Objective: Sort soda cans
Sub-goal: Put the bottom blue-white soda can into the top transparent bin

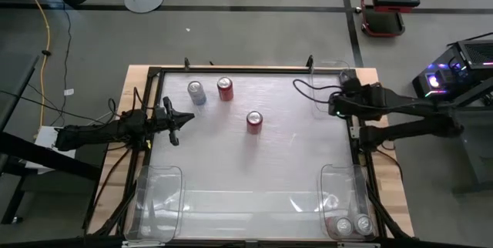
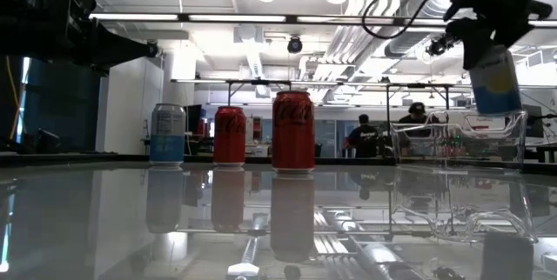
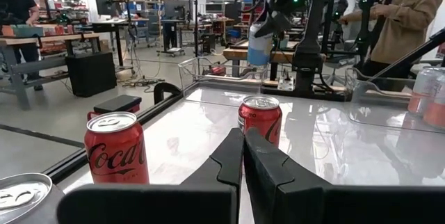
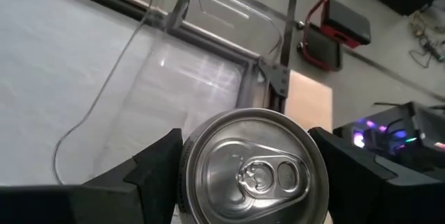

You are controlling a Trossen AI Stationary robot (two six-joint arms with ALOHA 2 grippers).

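Three cans stand upright on the table: a silver-blue one (image 1: 197, 92) (image 2: 167, 135), a red one (image 1: 225, 88) (image 2: 230, 136) beside it, and another red one (image 1: 254, 122) (image 2: 293, 130) nearer the middle. Two reddish cans (image 1: 353, 224) sit in the near right bin. My right gripper (image 1: 337, 108) (image 4: 254, 175) is shut on a sixth silver-blue can (image 2: 494, 80) above the far right clear bin (image 2: 461, 136). My left gripper (image 1: 173, 121) (image 3: 243, 161) is shut and empty at the table's left, pointing at the nearer red can (image 3: 260, 120). My right gripper pinches the silver-blue can between its two fingers (image 4: 156, 165), which sit on opposite sides of the body just under the top rim (image 4: 254, 130). They come from above, pointing down. The can hangs roughly upright below them, lifted clear over the far right bin (image 4: 188, 64).
A clear bin (image 1: 158, 202) lies at the near left corner and another (image 1: 331, 182) at the near right. A black frame (image 1: 231, 69) borders the table. People stand beyond the table's right side (image 3: 410, 15). Open surface lies between the cans and the near bins.
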